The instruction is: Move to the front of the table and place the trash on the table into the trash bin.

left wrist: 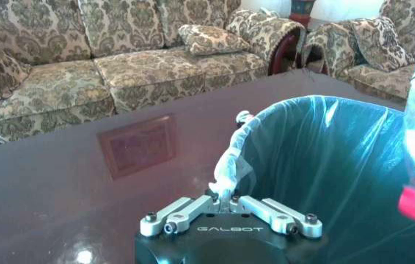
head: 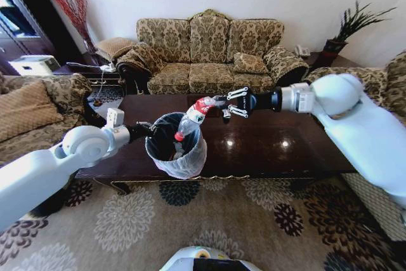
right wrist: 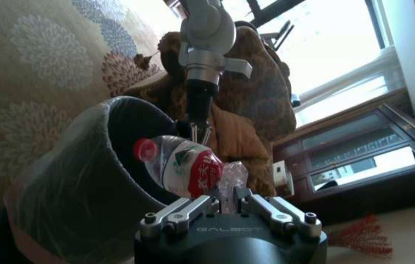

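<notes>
My left gripper was clamped on the plastic bag liner at the rim of the trash bin, holding the bin up at the near edge of the table. In the left wrist view the fingers pinched a bunched strip of the translucent bag, with the bin's blue-lined inside just past them.

My right gripper was reaching across from the right, over the table, closed on the base end of the clear plastic bottle. The bottle had a red label and red cap; it was tilted cap-down, with the cap end over the bin's opening and dipping just inside the rim. In the right wrist view the crumpled bottle base sat between my fingers, bin mouth beyond it, and my left arm farther off at the bin's far rim.

Some dark scraps showed inside the bin; I couldn't tell what they were. The tabletop near the bin was glossy with light reflections.
</notes>
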